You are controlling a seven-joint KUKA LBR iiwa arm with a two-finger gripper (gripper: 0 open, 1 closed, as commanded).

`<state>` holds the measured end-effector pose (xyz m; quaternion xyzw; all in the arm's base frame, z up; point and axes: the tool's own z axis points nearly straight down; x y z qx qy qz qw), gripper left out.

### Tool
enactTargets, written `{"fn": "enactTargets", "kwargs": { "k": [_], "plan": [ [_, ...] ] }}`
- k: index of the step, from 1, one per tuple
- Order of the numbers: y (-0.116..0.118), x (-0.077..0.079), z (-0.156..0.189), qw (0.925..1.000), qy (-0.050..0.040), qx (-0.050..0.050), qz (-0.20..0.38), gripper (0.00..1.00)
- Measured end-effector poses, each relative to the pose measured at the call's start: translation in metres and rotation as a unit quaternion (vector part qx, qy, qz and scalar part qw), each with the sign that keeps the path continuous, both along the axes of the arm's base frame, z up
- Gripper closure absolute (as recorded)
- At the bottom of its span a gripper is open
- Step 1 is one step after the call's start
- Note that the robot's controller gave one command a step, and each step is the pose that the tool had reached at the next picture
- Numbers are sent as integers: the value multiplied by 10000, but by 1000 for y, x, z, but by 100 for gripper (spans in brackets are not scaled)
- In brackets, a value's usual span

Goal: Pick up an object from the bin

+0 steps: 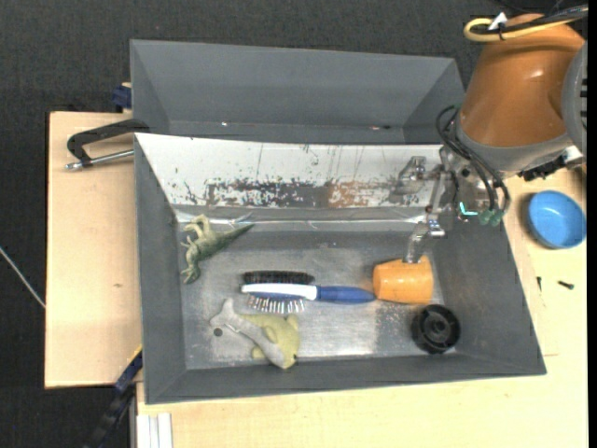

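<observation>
Reaching into the grey bin (280,91) from the right, the gripper (422,241), apart or together I cannot tell, hangs just above an orange block (406,283) right of centre by a blue brush handle (340,295), probably light, slightly soft, best pinched across its narrower sides.

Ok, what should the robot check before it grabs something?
1. Is the pincer near a thing: ok, it hangs by the top edge of the orange block.
2. Block free of neighbours: not ok, the brush touches it with its blue handle.
3. Is the black round thing out of the way: ok, it lies apart.
4. Are the green dinosaur and pale toy out of the way: ok, far left.
5. Height over the block: cannot tell.
</observation>
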<state>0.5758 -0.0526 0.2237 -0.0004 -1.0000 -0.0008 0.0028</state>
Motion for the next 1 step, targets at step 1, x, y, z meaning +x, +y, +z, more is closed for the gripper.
{"fn": "enactTargets", "kwargs": {
  "k": [1],
  "plan": [
    [-47, -36, -148, 9981, 2, 8, 615, 0]
  ]
}}
